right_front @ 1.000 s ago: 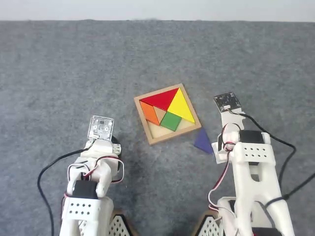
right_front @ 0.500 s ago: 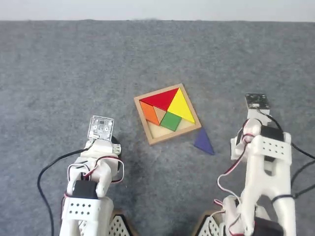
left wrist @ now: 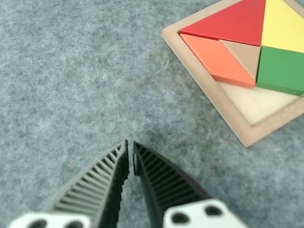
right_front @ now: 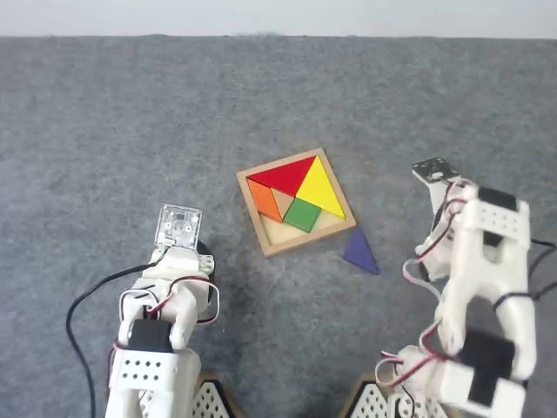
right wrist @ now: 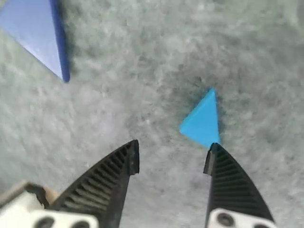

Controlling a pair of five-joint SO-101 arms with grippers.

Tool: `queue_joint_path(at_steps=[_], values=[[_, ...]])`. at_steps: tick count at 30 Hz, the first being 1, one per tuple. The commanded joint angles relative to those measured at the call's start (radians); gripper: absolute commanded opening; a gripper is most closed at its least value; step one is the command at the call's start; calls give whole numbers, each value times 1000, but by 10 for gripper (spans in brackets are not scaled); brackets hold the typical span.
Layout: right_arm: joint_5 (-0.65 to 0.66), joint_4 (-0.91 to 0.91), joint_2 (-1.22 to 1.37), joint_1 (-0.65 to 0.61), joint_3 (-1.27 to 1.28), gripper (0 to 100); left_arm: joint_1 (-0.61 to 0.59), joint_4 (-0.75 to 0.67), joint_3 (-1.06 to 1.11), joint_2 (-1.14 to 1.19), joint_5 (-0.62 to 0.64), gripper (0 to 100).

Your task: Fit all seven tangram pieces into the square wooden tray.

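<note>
From above, the square wooden tray (right_front: 312, 241) sits tilted in the middle of the gray carpet (right_front: 130, 113). Five pieces lie inside it. The red triangle (right_front: 283, 176) and the yellow triangle (right_front: 322, 187) fill the far half. The orange piece (right_front: 264, 200), the tan triangle (right_front: 284, 203) and the green square (right_front: 302, 214) lie in a row below them. The near part of the tray is bare wood. A dark blue triangle (right_front: 359, 251) lies flat on the carpet just beside the tray's near right corner. The left arm (right_front: 161, 322) is near the bottom, well apart from the tray. The right arm (right_front: 483, 261) stands on the other side, near the dark blue triangle.

From the left wrist, the left gripper (left wrist: 129, 145) is closed tight, with its two fingers almost touching and nothing between them. It hangs over bare carpet. The tray (left wrist: 202, 80) is a little way ahead, and the orange piece (left wrist: 216, 59) is the one closest to it.

From the right wrist, the right gripper (right wrist: 173, 152) is wide open and holds nothing. A light blue triangle (right wrist: 203, 121) lies flat on the carpet, with one corner right by the tip of one finger. The dark blue triangle (right wrist: 35, 33) lies farther off.
</note>
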Motion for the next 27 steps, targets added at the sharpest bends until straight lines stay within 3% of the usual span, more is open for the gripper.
queue_joint_path(at_steps=[1,7,11,24,27], values=[[107,94,51,8,-143,235,-5,2,-8,-12,6,15],[115,96,62,10,-167,235,-5,2,-8,-12,6,15],[196,104,62,12,-158,235,-5,2,-8,-12,6,15],[288,-10,64,-7,-71,236,-5,2,-8,-12,6,15],[377,-39,64,7,-20,236,-5,2,-8,-12,6,15]])
